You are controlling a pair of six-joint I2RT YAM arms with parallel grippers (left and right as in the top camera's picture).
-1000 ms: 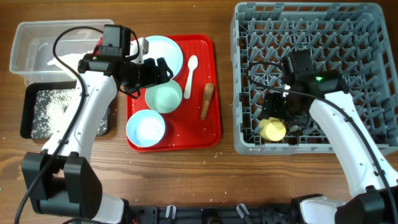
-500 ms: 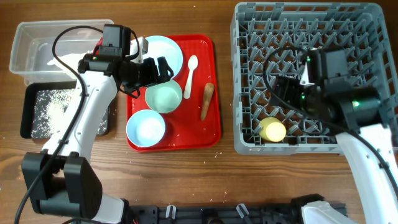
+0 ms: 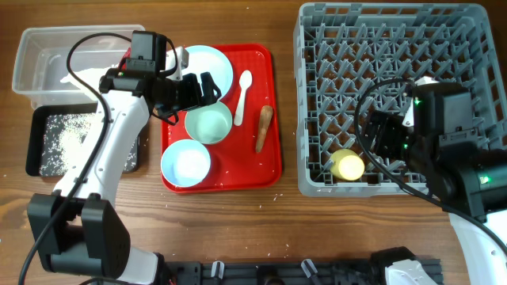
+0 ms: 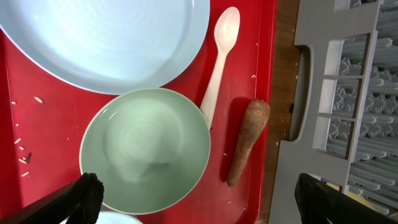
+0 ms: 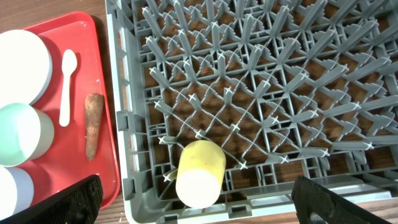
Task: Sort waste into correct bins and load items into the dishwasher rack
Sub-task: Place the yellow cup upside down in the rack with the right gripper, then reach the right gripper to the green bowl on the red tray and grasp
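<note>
My left hand (image 4: 200, 199) hangs wide open and empty over the red tray (image 4: 264, 93). The green bowl (image 4: 144, 149) lies right below it. My right hand (image 3: 375, 138), also open and empty, is well away over the rack (image 3: 313, 184).

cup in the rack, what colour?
The cup is pale yellow. The right wrist view shows it best.

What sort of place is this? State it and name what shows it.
Probably a tabletop mock-up of a dish-clearing station, not a real kitchen: a grey dishwasher rack holding a yellow cup stands on a wooden table, beside a red tray bearing a pale blue plate.
</note>
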